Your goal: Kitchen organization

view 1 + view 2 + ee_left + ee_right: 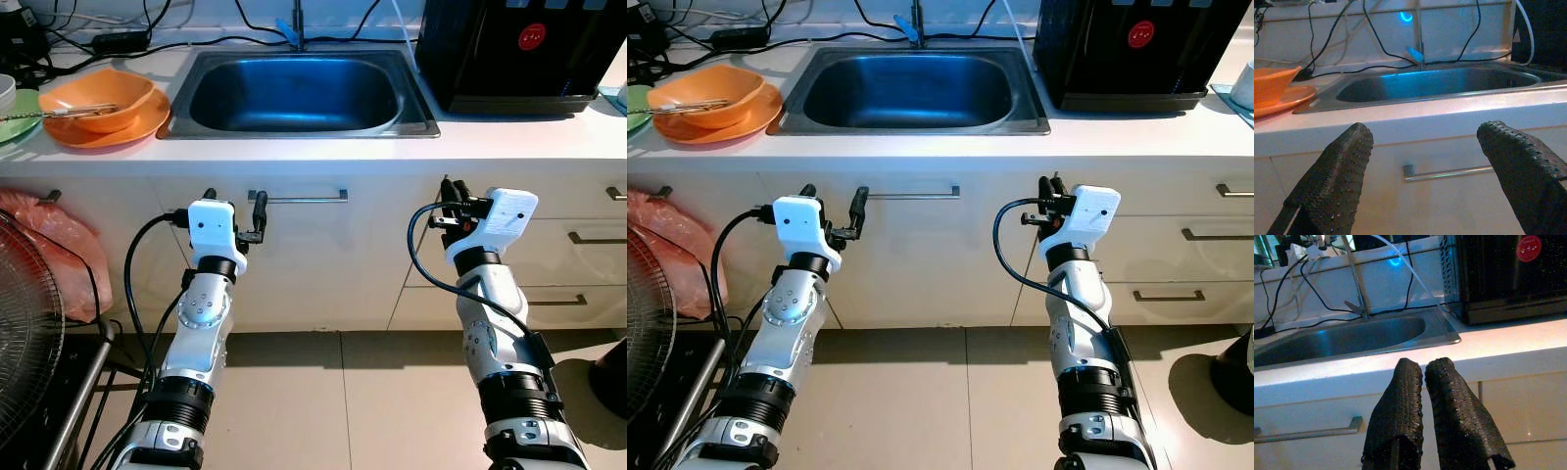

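In the left eye view, a white tabletop is seen with a stainless steel sink sunk into it. At the robot's left of the sink an orange plastic bowl is stacked on an orange plate, with what may be chopsticks laid across the bowl. A black appliance with a red round label is stood at the right. Both silver arms are raised in front of the cabinet; the left tool is held just before the metal bar handle of the cupboard under the sink, and the right tool is held before the white cabinet front between the sink and the drawers.

In the right eye view the same layout is repeated; nothing is gripped by either tool.

In the left wrist view, the left tool's two black fingers are spread wide apart and empty, with the bar handle framed between them but not yet touched.

In the right wrist view, the right tool's fingers are pressed nearly together, with nothing between them.

The step in hand is judged to be an approach, no item having been taken up. If the cupboard is to be opened, the left tool would need to be advanced until the bar lies between its fingers, then closed and drawn back.
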{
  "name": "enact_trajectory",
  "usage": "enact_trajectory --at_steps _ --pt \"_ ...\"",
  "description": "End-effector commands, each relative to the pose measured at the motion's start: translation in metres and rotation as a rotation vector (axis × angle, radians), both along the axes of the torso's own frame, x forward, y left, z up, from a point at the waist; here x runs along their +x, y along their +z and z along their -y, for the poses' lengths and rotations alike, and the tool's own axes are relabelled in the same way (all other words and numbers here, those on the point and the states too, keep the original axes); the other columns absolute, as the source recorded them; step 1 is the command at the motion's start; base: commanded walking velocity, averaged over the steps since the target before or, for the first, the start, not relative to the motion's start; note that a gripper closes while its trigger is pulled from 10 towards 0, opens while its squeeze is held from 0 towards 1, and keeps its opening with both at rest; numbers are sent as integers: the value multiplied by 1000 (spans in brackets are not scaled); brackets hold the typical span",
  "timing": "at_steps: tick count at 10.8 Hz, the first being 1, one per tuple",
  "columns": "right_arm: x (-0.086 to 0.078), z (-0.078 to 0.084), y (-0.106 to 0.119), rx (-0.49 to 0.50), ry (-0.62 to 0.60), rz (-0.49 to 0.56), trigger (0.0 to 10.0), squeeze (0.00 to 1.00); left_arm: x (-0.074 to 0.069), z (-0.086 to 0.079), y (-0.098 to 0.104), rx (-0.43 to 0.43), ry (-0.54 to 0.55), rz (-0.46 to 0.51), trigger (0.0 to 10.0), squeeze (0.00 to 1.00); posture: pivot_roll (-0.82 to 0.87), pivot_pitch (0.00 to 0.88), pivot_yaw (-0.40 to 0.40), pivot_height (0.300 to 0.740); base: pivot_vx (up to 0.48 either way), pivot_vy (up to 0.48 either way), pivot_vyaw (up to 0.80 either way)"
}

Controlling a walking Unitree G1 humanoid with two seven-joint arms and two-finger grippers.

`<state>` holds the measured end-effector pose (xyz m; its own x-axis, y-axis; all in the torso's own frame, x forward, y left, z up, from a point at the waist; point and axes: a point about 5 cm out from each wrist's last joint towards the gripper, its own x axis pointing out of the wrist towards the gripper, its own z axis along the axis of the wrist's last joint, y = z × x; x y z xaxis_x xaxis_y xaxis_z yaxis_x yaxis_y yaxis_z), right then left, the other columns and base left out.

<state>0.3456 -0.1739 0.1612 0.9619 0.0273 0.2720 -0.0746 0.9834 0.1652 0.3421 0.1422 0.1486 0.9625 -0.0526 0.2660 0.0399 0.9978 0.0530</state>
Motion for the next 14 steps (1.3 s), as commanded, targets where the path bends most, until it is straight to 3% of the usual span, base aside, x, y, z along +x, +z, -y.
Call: enact_trajectory --at_steps 1,9,12,14 --pt "0 0 4 8 3 10 10000 0 1 1 6 0 -1 14 10000 0 51 122 35 740 0 0 0" --pt "-1 -5 3 -23 13 8 10000 0 0 -7 8 -22 24 17 10000 0 55 125 40 740 0 0 65" --pt "0 -5 2 -25 19 3 10000 0 0 -6 9 -25 23 20 10000 0 57 119 37 740 296 0 667" --pt "0 -6 -1 -10 23 -9 10000 0 -1 -7 8 -26 23 17 10000 0 56 112 42 740 307 0 0"
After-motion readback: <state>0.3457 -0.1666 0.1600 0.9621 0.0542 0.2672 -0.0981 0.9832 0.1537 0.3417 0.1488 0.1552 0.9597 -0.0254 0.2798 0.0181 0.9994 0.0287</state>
